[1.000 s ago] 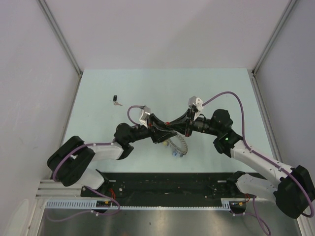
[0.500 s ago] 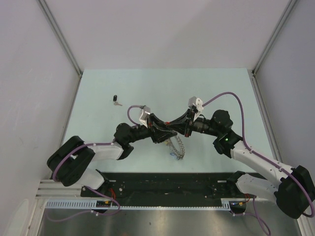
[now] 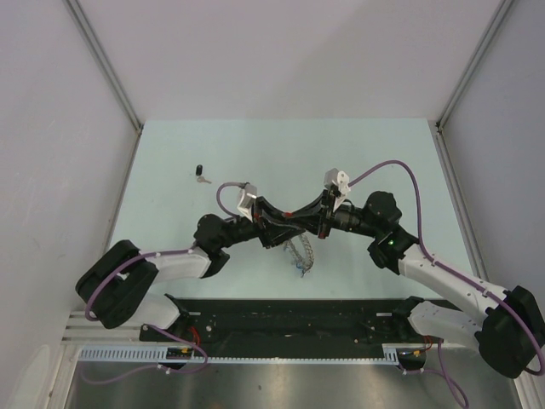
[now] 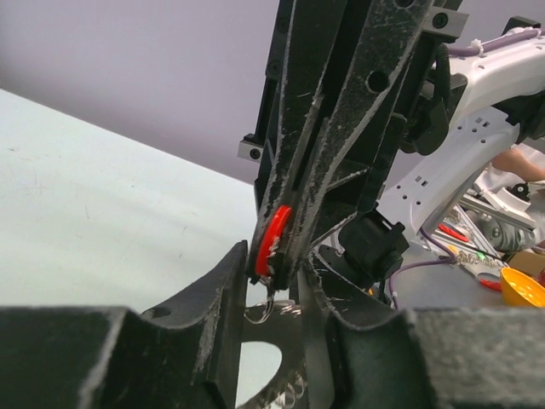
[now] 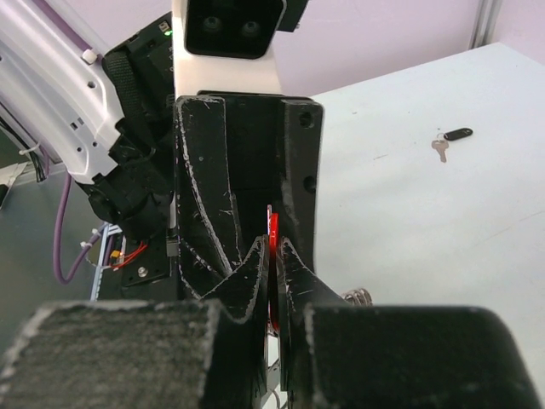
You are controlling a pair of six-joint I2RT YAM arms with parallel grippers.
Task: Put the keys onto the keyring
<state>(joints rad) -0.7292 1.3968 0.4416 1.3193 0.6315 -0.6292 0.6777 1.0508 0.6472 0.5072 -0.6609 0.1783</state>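
Note:
My two grippers meet tip to tip over the middle of the table. My right gripper [image 3: 301, 226] [image 5: 272, 253] is shut on the red-headed key [image 4: 272, 241] [image 5: 274, 228], held edge-on between its pads. My left gripper [image 3: 286, 229] [image 4: 271, 277] faces it and is closing on the keyring [image 3: 300, 252], whose coiled silver wire hangs below the tips. In the left wrist view the red key's end sits right at the silver wire of the keyring [image 4: 262, 310], between my left fingers [image 4: 223, 319]. Whether the key is threaded on the wire is hidden.
A small black-headed key [image 3: 201, 174] [image 5: 450, 137] lies alone on the pale green table [image 3: 383, 153], far left of the grippers. Grey walls with metal posts close in the table on three sides. A dark rail [image 3: 289, 319] runs along the near edge.
The hanging keyring has swung to the left, closer under the gripper tips. Both grippers have shifted slightly left and stay pressed together.

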